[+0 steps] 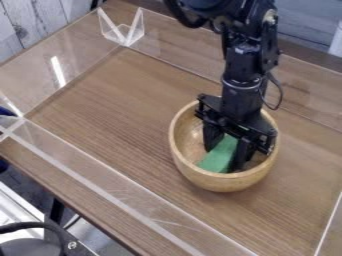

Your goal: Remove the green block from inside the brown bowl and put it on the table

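Observation:
The brown bowl (191,164) rests on the table (107,110), right of centre. Inside it the green block (219,155) leans tilted against the inner wall. My gripper (233,141) reaches straight down into the bowl from the black arm above. Its dark fingers (249,140) are shut on the upper end of the green block, whose lower end shows below them near the bowl's floor.
Clear acrylic walls (60,150) edge the table on the left and front. A clear acrylic bracket (123,28) stands at the back left corner. Dark cables (27,240) lie off the table at the lower left.

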